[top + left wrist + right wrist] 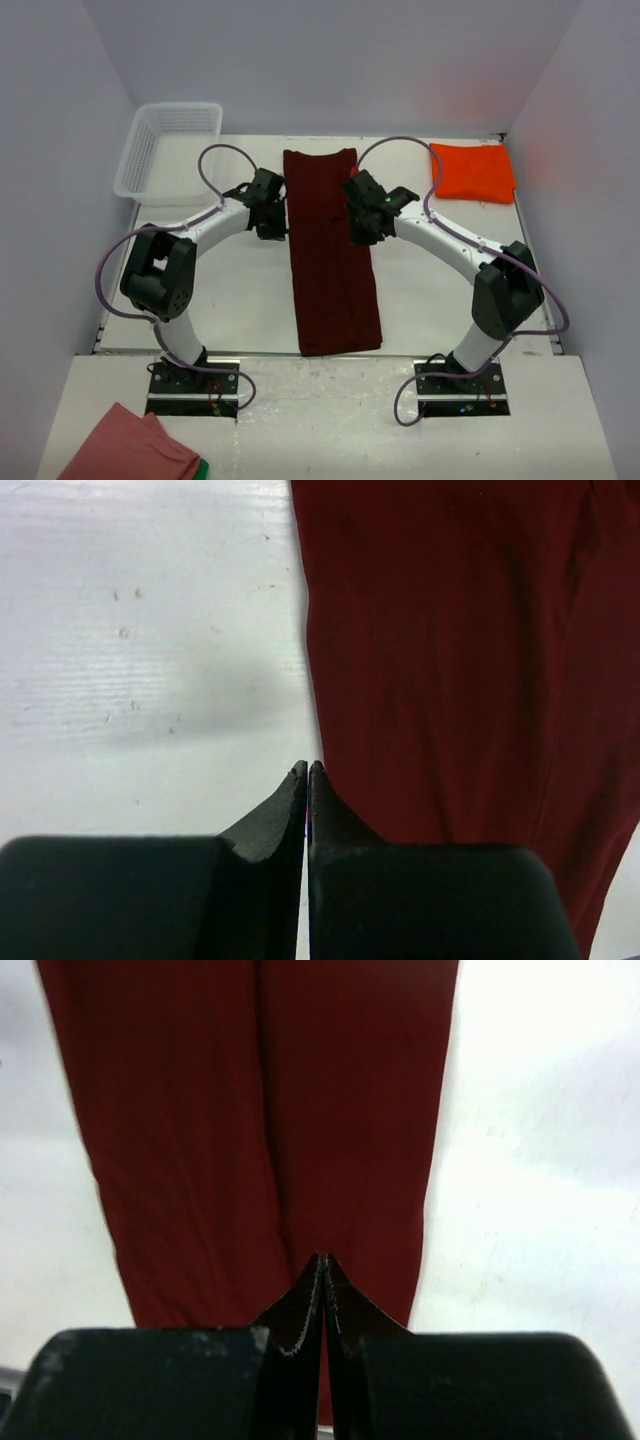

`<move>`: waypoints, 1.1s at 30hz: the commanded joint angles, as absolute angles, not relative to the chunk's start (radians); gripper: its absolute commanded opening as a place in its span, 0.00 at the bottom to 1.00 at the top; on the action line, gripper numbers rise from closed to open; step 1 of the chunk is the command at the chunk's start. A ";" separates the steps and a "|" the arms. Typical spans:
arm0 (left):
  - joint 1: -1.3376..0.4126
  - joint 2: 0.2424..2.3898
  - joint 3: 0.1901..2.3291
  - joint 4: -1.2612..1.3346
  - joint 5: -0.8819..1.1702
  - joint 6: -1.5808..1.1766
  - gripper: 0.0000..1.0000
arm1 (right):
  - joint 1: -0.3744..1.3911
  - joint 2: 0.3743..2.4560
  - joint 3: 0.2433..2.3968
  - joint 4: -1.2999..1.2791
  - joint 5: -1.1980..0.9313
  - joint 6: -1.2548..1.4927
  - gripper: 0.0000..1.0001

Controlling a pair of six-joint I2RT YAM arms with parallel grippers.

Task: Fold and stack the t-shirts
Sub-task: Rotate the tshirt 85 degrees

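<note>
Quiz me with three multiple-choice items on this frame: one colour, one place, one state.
1. The long folded t-shirt at the middle of the table is: A maroon; B blue; C green.
2. The orange-red t-shirt lies: A at the near edge; B at the far right corner; C on the other t-shirt.
3. The left pincer and right pincer are: A both shut; B both wide open; C one open.

A: all views show dark red cloth.
B: the top view shows it folded there.
A: fingertips meet in both wrist views.
</note>
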State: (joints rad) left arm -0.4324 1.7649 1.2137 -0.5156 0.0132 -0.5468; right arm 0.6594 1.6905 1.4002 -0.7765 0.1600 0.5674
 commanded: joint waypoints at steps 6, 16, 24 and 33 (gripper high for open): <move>-0.434 1.922 1.319 -0.416 0.035 -0.591 0.00 | 0.712 1.562 1.083 -0.649 0.055 0.621 0.00; -0.471 1.950 1.362 -0.374 0.054 -0.601 0.00 | 0.776 1.618 0.946 -0.552 0.046 0.672 0.00; -0.523 1.849 1.278 -0.377 0.087 -0.604 0.00 | 0.801 1.677 0.954 -0.542 0.044 0.698 0.00; -0.577 1.867 1.267 -0.393 0.100 -0.592 0.00 | 0.804 1.730 0.969 -0.515 0.023 0.716 0.00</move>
